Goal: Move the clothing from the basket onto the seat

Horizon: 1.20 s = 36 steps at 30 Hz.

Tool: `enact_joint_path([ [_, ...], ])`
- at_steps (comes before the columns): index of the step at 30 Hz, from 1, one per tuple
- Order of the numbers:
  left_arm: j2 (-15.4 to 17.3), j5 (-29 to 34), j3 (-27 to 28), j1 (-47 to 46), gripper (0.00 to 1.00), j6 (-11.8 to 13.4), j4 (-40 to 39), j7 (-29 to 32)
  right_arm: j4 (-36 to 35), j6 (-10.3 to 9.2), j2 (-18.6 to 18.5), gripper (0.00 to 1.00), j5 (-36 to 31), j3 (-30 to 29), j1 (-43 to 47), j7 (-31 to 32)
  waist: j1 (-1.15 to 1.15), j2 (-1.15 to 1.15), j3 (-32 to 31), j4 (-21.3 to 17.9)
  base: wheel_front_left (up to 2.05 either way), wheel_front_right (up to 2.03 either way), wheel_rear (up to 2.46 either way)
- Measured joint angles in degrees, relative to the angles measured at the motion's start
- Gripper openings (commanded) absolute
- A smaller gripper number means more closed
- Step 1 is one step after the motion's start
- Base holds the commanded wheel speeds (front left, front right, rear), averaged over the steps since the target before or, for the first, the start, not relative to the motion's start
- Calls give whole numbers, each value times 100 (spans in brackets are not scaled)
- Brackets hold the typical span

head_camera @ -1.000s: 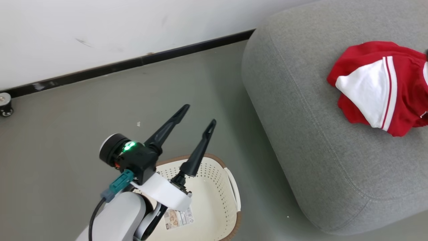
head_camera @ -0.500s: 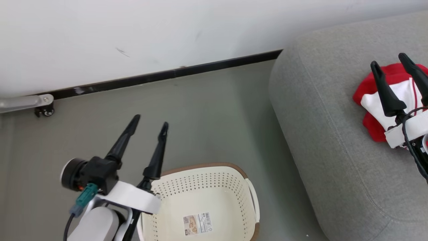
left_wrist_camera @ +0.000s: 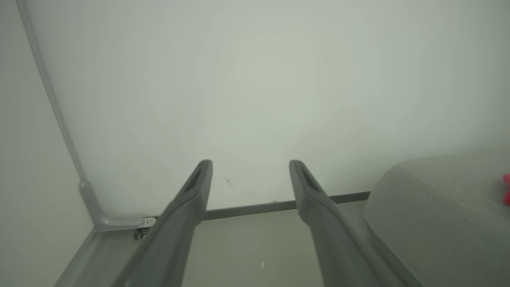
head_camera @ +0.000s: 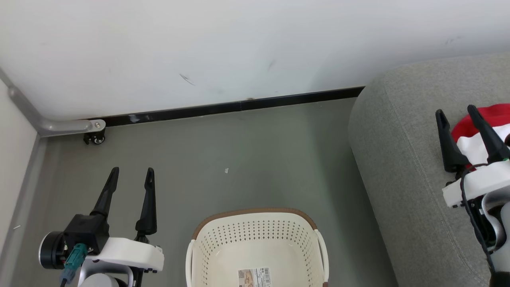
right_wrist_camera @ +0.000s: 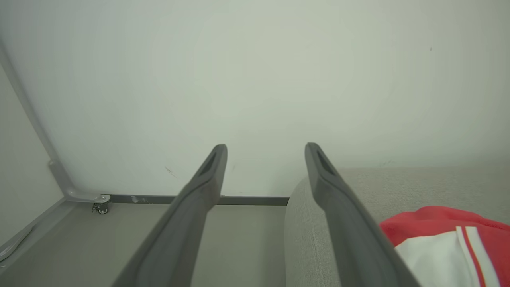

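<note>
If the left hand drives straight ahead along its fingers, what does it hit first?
Probably the plain white wall, just above the black skirting strip. The open left hand points out over the grey floor, and I see nothing in between, though depth is hard to judge.

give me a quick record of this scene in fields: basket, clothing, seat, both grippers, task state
basket: cream, brown rim, on the floor beside the seat; no clothing in the part that shows, a label on its bottom
clothing: red and white, lying on the seat
seat: grey sofa, right of the basket
left gripper: open, empty, over the floor left of the basket
right gripper: open, empty, over the seat beside the clothing
task state: looks not done, as far as the basket shows
</note>
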Motion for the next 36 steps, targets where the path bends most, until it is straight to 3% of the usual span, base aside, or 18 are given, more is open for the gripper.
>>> enact_joint_path([
  [20, -89, 366, 261, 663, 100, 425, 141, 0, -375, 0, 1183, 100, -504, -385, 1527, -43, 0, 0, -563, 436, 0, 0, 0],
  [36, -73, 354, 22, 833, 100, 261, 644, -1, -686, 0, 1355, 100, -711, -530, 2218, -43, 0, 0, -826, 588, 0, 0, 0],
])
